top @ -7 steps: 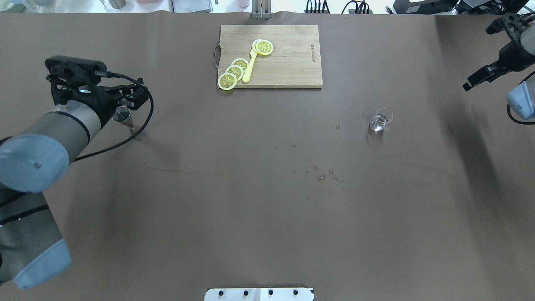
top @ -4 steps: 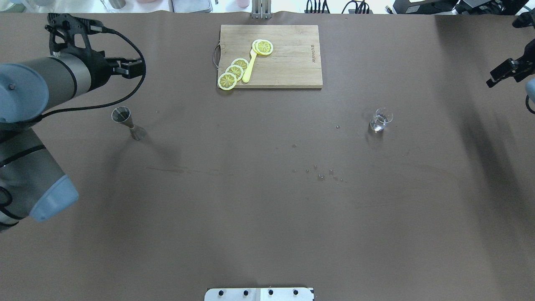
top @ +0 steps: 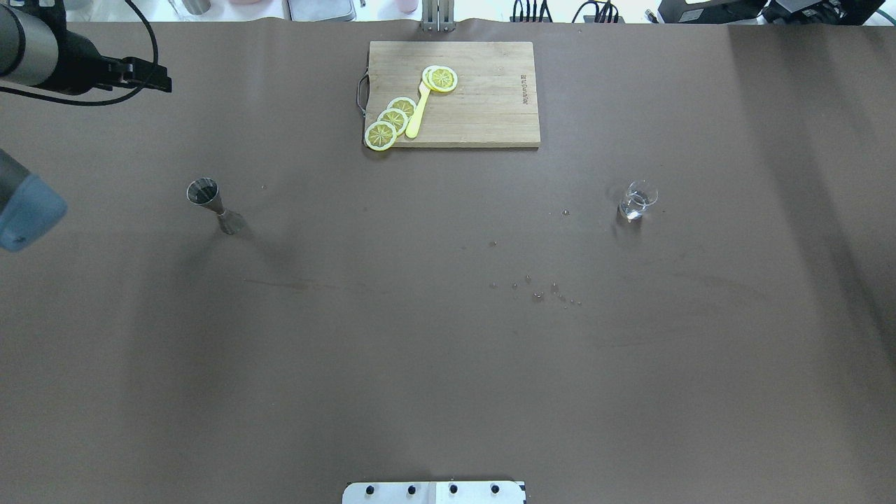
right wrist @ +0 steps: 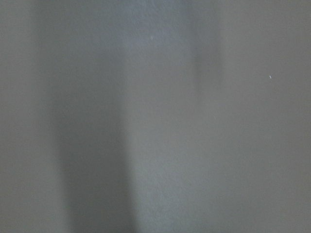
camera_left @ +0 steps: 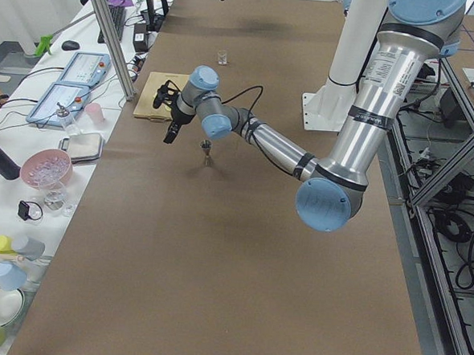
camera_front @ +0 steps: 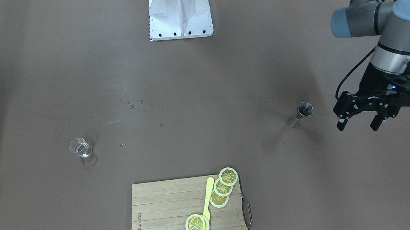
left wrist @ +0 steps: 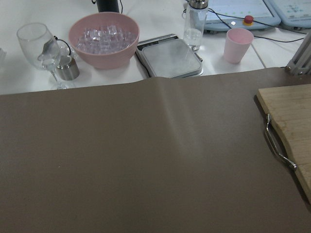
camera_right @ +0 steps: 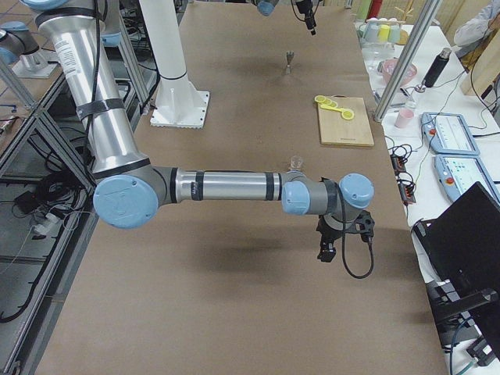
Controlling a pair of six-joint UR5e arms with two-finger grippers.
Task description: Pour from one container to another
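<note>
Brown-covered table (top: pixel 448 364). The steel jigger (top: pixel 213 204) stands upright on its narrower cone in the left half of the table, roughly midway between the near and far edges, with nothing touching it. Its upper cone is open to the top; whether it has contents I cannot tell. The clear glass cup (top: pixel 637 201) stands upright in the right half, at about the same depth and well apart from the jigger. It seems to hold a little clear liquid at the bottom. A scatter of droplets (top: pixel 537 294) lies on the covering between the two, nearer the cup. The left gripper (camera_front: pixel 358 126) hangs above the table toward the far-left corner, off to the side of the jigger, jaws apart and holding nothing. The right gripper (camera_right: pixel 328 248) hovers over the table's right end, pointing down; it shows too small and dark for me to tell how its jaws stand. A wooden cutting board (top: pixel 490 105) lies at the middle of the far edge, carrying lemon slices (top: pixel 392 119) and a yellow plastic utensil (top: pixel 417 115).
</note>
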